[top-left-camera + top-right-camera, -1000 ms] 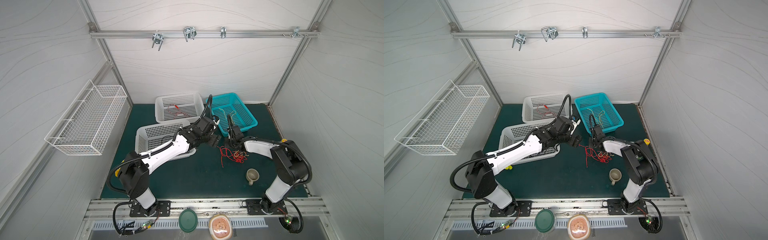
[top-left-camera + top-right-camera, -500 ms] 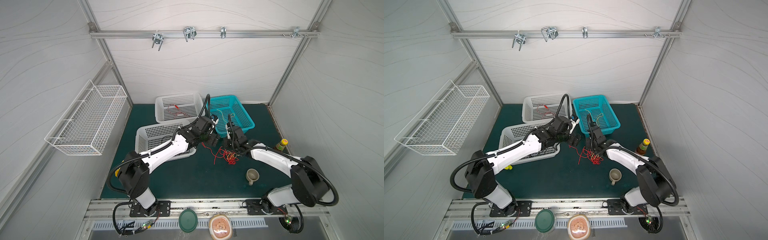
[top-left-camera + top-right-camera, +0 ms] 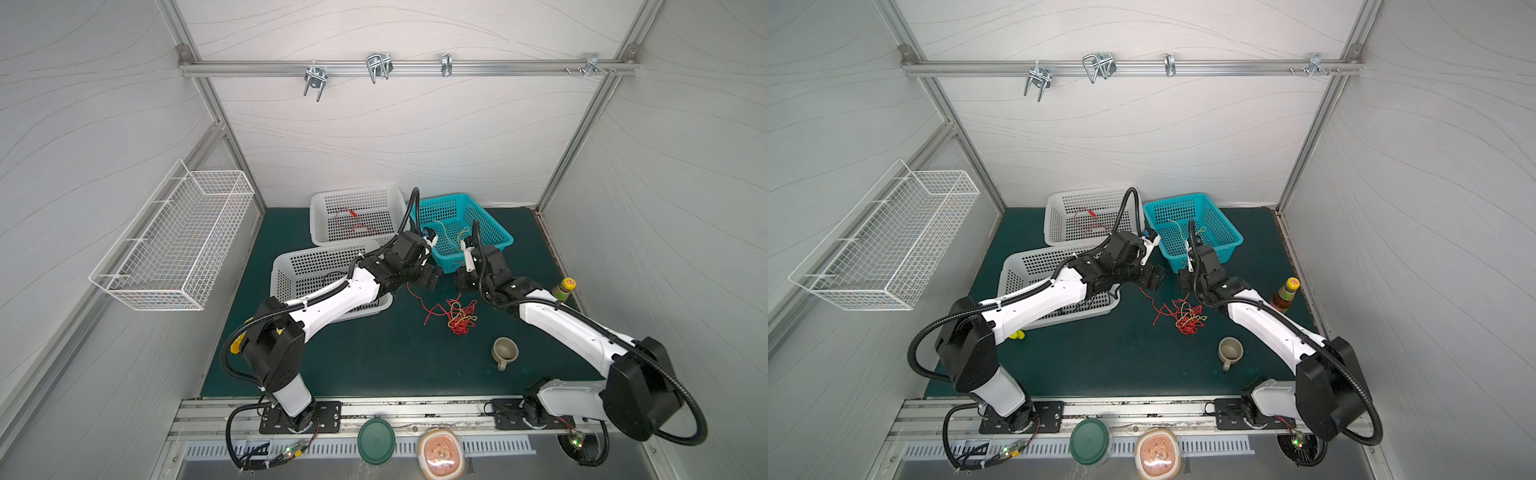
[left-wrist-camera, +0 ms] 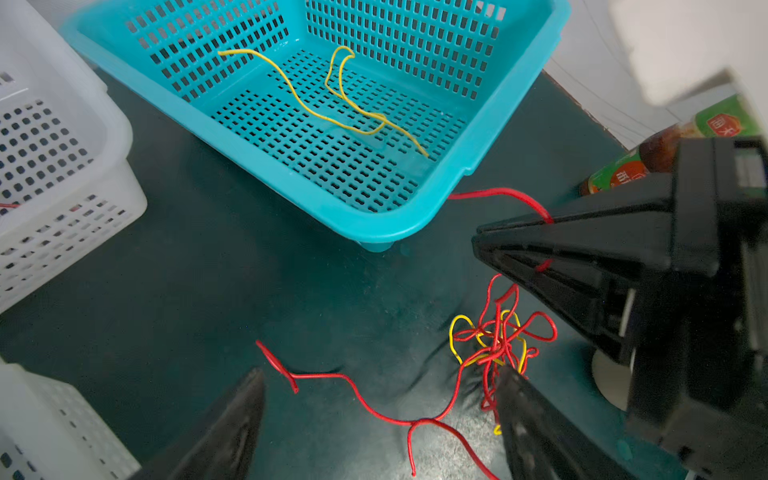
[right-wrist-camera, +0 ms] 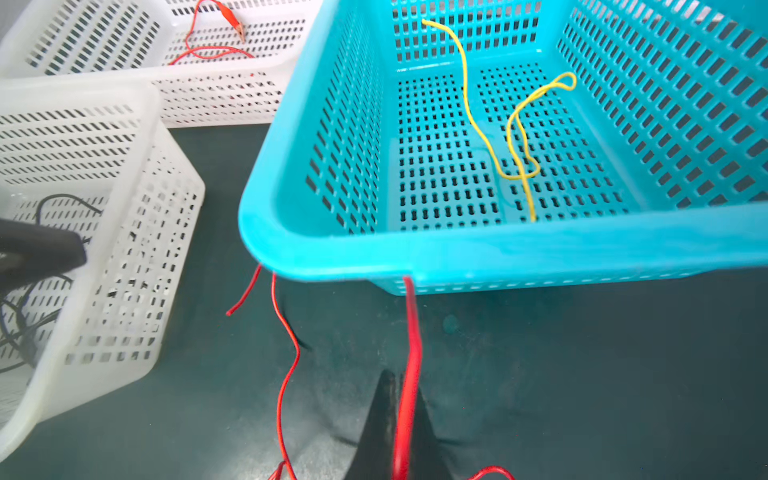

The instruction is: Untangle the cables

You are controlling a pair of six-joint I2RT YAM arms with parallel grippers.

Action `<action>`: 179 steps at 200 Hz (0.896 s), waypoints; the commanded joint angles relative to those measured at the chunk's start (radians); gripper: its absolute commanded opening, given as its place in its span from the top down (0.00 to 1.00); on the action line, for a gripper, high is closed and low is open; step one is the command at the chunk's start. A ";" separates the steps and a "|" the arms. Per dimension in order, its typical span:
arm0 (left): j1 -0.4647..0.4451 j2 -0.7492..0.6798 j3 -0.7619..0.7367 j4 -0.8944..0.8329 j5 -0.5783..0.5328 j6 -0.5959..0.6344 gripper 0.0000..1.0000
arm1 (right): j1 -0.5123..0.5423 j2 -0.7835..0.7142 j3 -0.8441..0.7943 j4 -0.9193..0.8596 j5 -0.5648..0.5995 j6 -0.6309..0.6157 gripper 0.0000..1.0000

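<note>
A tangle of red and yellow cables point(image 3: 459, 318) point(image 3: 1187, 318) lies on the green mat in front of the teal basket point(image 3: 498, 232). My right gripper point(image 5: 395, 374) point(image 3: 463, 282) is shut on a red cable point(image 5: 409, 353) that runs from the tangle up to the basket's rim. My left gripper point(image 4: 380, 372) point(image 3: 428, 276) hangs open over a loose red strand point(image 4: 357, 395), beside the tangle point(image 4: 498, 336), holding nothing. A yellow cable point(image 5: 494, 137) lies in the teal basket. A red clip cable point(image 3: 353, 222) lies in the far white basket. Black cables point(image 5: 25, 299) lie in the near white basket.
A mug point(image 3: 503, 351) stands near the tangle, towards the front. A sauce bottle point(image 3: 563, 289) stands by the right arm. Two white baskets point(image 3: 320, 270) point(image 3: 357, 199) stand at left and back. A wire basket point(image 3: 178, 241) hangs on the left wall.
The right gripper has closed on the red cable. The right arm has swung its elbow out and down to the right, which uncovers the bottle. The tangle shifted slightly left.
</note>
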 commanded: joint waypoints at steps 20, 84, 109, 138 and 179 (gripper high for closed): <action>0.003 0.081 0.065 0.019 0.007 -0.039 0.12 | -0.042 0.087 -0.044 0.087 -0.057 0.035 1.00; 0.002 0.266 0.218 -0.076 0.035 -0.077 0.14 | -0.082 0.144 -0.049 0.131 -0.138 0.061 1.00; 0.002 0.311 0.256 -0.080 0.046 -0.088 0.14 | -0.085 0.141 -0.054 0.134 -0.151 0.063 1.00; 0.002 0.390 0.352 -0.122 0.009 -0.105 0.14 | -0.087 0.130 -0.070 0.123 -0.177 0.056 1.00; 0.044 0.493 0.499 -0.194 -0.051 -0.186 0.15 | -0.088 0.067 -0.108 0.058 -0.178 0.033 1.00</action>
